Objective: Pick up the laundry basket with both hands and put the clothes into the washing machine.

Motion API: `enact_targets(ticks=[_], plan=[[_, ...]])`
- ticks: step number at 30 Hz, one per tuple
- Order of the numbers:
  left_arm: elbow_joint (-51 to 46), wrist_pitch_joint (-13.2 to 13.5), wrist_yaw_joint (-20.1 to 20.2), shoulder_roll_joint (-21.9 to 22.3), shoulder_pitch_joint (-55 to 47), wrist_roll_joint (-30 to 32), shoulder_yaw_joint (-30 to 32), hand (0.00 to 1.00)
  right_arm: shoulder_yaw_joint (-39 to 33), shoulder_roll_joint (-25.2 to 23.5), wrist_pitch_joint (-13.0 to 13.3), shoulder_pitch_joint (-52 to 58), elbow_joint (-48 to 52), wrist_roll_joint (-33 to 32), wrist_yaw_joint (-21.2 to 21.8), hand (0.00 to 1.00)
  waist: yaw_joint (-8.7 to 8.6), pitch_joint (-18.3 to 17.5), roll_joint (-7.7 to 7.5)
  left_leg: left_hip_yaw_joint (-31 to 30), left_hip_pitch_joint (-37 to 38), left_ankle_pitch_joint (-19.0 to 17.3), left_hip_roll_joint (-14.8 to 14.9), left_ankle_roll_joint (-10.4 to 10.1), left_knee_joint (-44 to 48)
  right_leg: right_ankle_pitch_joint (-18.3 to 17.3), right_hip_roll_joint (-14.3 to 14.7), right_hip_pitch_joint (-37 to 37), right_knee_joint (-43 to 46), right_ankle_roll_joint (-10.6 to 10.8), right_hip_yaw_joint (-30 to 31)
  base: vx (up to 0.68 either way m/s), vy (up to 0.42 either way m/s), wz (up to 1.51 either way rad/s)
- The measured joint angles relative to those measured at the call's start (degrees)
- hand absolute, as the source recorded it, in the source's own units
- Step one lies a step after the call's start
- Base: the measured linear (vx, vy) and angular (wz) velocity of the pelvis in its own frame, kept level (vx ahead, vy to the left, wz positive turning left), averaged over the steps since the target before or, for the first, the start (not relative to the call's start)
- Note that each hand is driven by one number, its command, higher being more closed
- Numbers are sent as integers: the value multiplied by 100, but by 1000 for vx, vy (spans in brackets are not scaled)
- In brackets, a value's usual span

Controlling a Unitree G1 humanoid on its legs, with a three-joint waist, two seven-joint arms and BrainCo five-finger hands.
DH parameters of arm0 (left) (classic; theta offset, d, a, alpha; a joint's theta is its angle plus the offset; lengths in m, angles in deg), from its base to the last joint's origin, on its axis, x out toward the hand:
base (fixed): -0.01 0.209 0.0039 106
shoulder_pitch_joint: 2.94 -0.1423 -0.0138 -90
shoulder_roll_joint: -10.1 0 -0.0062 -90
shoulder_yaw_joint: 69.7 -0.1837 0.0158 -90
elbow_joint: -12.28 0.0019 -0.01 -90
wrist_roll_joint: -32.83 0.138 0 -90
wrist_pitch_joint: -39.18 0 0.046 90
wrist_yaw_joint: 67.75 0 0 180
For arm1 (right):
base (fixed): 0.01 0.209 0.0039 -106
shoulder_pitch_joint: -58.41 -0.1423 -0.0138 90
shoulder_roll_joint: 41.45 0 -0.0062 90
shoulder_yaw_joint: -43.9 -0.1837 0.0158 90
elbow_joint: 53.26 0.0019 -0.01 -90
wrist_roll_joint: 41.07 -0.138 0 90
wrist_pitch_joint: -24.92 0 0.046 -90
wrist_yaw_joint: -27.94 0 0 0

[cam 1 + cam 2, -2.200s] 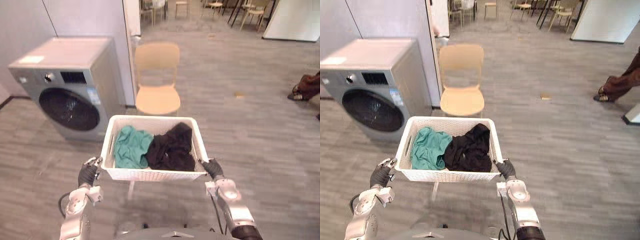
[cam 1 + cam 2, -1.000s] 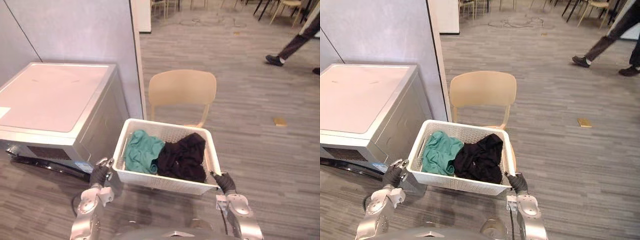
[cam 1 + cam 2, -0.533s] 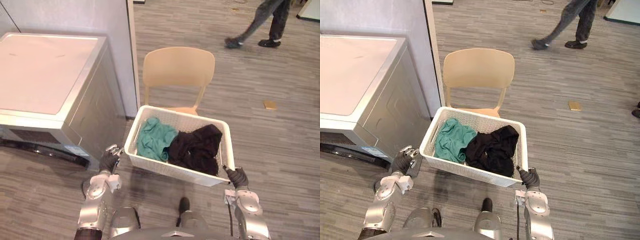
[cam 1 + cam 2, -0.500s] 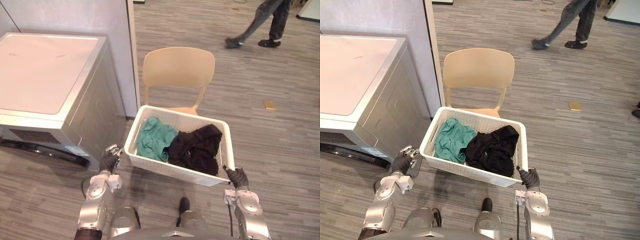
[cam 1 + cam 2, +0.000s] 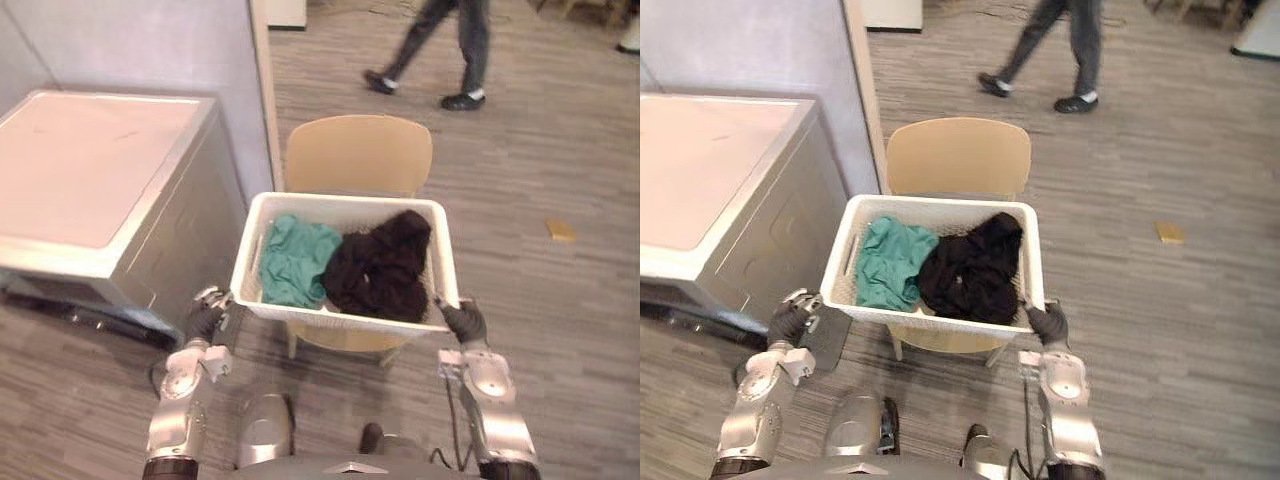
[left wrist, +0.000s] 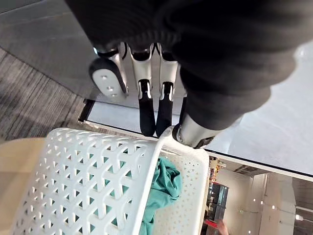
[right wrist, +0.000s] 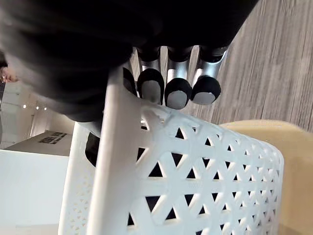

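The laundry basket (image 5: 345,198) has levelled beside the washing machine (image 5: 100,180), left hand (image 5: 205,320) and right hand (image 5: 465,322) pinching its rims to carry it.

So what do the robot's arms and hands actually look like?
The left arm and right arm are smooth silver-grey shells with rounded, blocky segments. The left hand and right hand each have a dark ribbed cover over the back and wrist. The fingers are slim and silver, and end in rounded dark tips.
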Motion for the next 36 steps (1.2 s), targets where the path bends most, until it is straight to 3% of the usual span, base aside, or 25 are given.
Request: enact_targets(ticks=[1, 3, 5, 6, 8, 11, 13, 14, 15, 17, 18, 22, 27, 30, 36], plan=[[-53, 34, -34, 18, -6, -2, 90, 100, 143, 30, 1, -14, -32, -1, -34, 100, -1, -1, 28, 110, 25, -140, 66, 220, 175, 136, 5, -176, 457, 300, 44, 156, 124, -43], [-39, 32, -96, 96, -140, 0, 205, 100, 279, 49, -2, -119, -266, 1, -11, 100, 50, 39, 262, 369, 310, -236, 410, 452, 439, 2, 87, -576, 1698, 513, 33, 119, 162, -71], [-1, 23, -134, 21, -346, 1, 183, 100, 380, 52, -10, -6, -377, 0, 43, 100, -38, 28, 254, 389, 777, -240, 351, 459, 305, -32, -123, -759, 2683, 582, -137, 126, 149, -36], [-5, 30, -127, -45, -462, 0, 160, 100, 416, 50, -9, 78, -447, -1, 55, 100, -157, -8, 218, 427, 1027, -243, 181, 465, -37, -220, -389, -881, 3073, 530, -313, 133, 93, 16], [-4, 84, -120, -91, -487, -28, 155, 100, 423, 35, 5, 88, -473, -3, 97, 100, -241, -174, 18, 447, 1100, -233, -88, 500, -419, -489, -781, -1226, 3010, 456, -275, 146, -3, 19], [54, 87, -110, -89, -475, -48, 21, 100, 266, 48, 9, 117, -474, -3, 125, 100, -244, -261, 5, 272, 873, -206, -207, 454, -400, -515, -1016, -1447, 2310, 424, -29, 114, -122, 24], [200, 87, -81, -90, -442, -49, -89, 100, 160, 57, 9, 284, -474, -10, 149, 100, -253, -290, -42, 91, 788, -193, -339, 356, -397, -38, -1136, -1406, 1983, 433, 82, 117, -265, 46], [246, 86, -75, -85, -479, -48, -88, 100, 164, 88, 8, 370, -489, -17, 178, 100, -197, -306, -93, 55, 761, -244, -394, 228, -358, 170, -1202, -1362, 1808, 573, 13, 102, -245, 16], [291, 85, -80, 17, -542, -48, -84, 100, 182, 152, 8, 376, -558, -17, 195, 100, -178, -363, 29, -1, 668, -287, -298, 138, -274, 75, -1124, -1230, 1569, 708, -12, 138, -332, 11], [326, 78, -78, 237, -684, -47, -202, 100, 155, 356, 5, 468, -742, -16, 201, 100, -199, -432, 287, -257, 456, -268, 40, -66, -209, 248, -735, -962, 922, 604, -314, 102, -238, 25], [326, 79, -78, 239, -689, -47, -248, 100, 143, 392, 4, 516, -742, -15, 201, 100, -194, -427, 310, -291, 477, -245, 110, -112, -225, 293, -663, -878, 812, 571, -365, 57, -204, 27], [334, 79, -61, 190, -747, -48, -267, 100, 135, 364, 26, 542, -686, -11, 203, 100, -168, -327, 163, -381, 466, -183, 376, -298, -330, 550, -294, -621, 269, 379, -443, -27, -150, -4], [349, 80, -30, 60, -621, -47, -273, 100, 72, 279, 51, 483, -682, 39, 198, 100, -135, 51, -142, -389, 266, -108, 373, -333, -269, 813, -258, -668, -17, 354, -440, -84, -9, -3], [359, 79, -30, -37, -307, -45, -294, 100, -71, 254, 49, 227, -677, 50, 168, 100, -139, 408, -148, -502, -31, -65, 367, -311, -51, 843, -279, -942, 177, 353, -462, -98, 34, 7], [931, 97, -54, -123, 530, -42, -310, 100, -306, 304, 55, -483, -706, 54, -79, 100, -16, 648, -150, -609, -571, -10, 353, -267, 250, 846, -340, -1488, 555, 339, -515, -85, 25, 4]])
